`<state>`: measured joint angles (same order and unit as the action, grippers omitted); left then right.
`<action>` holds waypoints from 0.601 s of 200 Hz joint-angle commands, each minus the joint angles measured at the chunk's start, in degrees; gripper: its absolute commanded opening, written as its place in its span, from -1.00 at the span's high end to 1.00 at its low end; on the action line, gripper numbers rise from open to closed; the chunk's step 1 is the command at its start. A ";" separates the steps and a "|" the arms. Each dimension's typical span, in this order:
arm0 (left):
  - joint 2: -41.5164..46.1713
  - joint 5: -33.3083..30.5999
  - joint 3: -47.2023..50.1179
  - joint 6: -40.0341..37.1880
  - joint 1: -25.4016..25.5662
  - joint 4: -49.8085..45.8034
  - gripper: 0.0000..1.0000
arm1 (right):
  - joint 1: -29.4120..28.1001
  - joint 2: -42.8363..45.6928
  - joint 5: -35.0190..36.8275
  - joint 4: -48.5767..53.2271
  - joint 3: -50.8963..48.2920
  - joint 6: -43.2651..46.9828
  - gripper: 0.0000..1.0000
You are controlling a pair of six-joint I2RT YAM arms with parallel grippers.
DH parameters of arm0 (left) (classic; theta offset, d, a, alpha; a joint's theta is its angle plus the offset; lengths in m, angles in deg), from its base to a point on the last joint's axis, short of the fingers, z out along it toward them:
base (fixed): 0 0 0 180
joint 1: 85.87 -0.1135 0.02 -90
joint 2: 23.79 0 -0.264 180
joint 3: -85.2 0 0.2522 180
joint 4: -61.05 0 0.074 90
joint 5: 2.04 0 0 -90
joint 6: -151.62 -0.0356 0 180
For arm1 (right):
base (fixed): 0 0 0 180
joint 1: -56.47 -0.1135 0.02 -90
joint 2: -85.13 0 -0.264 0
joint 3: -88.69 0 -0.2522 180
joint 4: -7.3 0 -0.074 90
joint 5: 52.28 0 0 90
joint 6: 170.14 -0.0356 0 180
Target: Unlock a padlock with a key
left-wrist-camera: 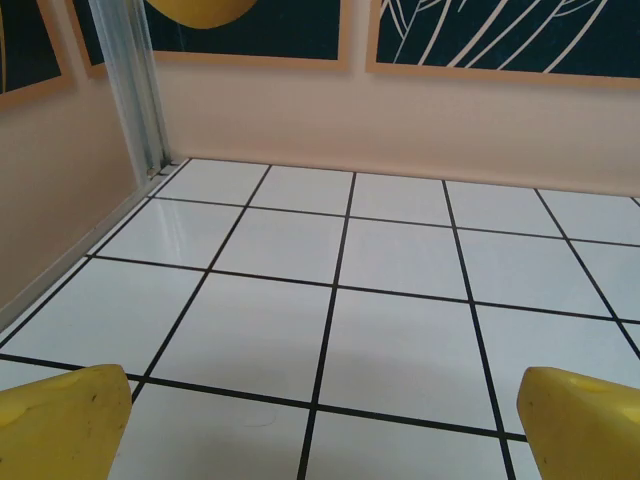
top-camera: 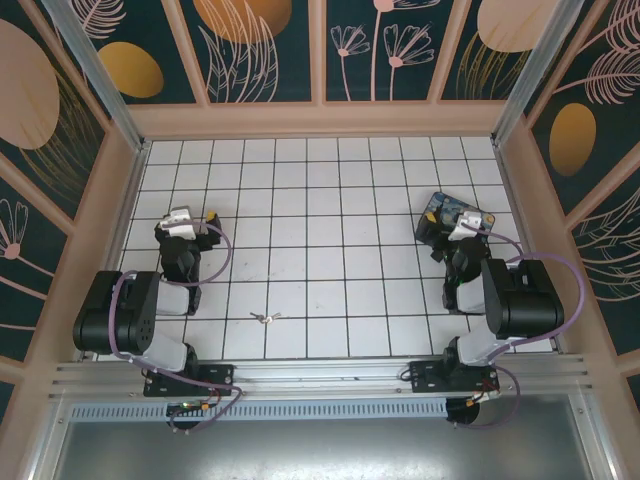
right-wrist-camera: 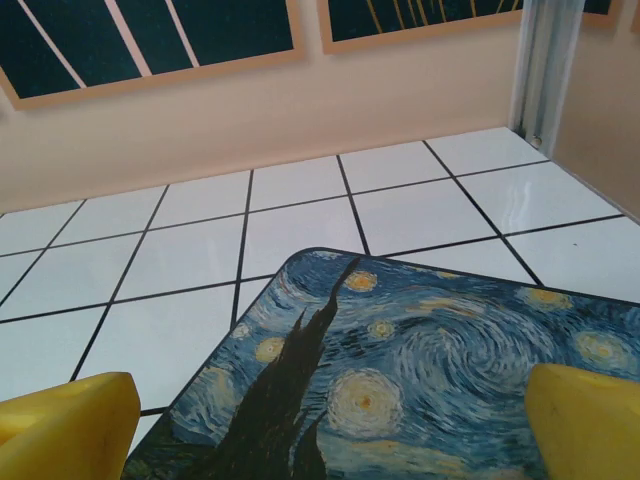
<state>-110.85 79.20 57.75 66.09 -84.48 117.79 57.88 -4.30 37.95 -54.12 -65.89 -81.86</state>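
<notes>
Glossy white tile floor (top-camera: 330, 200) carries one landmark, the blue swirl-painted box (right-wrist-camera: 420, 360). The right gripper (right-wrist-camera: 325, 430) hangs just above the box with its yellow fingers spread wide and empty. The left gripper (left-wrist-camera: 320, 425), equally released, sits well to the box's left over bare tile. The padlock (top-camera: 260, 318) and key (top-camera: 273, 317) lie together, well apart from the box, leftward and nearer the arm bases, too small to separate clearly. The risk is that the flat key skids on the slick tile, or that one pinch catches both pieces.
</notes>
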 commanded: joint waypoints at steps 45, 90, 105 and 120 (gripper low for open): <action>0.13 1.02 0.16 -0.95 -0.16 2.17 -0.98 | 0.43 -0.04 -1.35 -0.32 0.94 0.92 -0.98; 0.11 1.02 0.16 -0.95 -0.15 2.19 -0.97 | 0.48 0.02 -1.46 -0.15 1.08 0.84 -0.98; -0.03 2.25 -0.37 -0.48 -0.71 1.34 -0.98 | 0.52 -0.04 -1.46 -0.22 1.00 0.79 -0.98; 0.20 2.49 -0.15 -0.38 -0.95 1.55 -0.98 | 0.66 0.04 -2.99 0.28 1.29 1.17 -0.98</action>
<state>-110.85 80.10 57.75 66.11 -84.72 117.77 57.99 -4.30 37.05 -53.59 -65.70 -81.86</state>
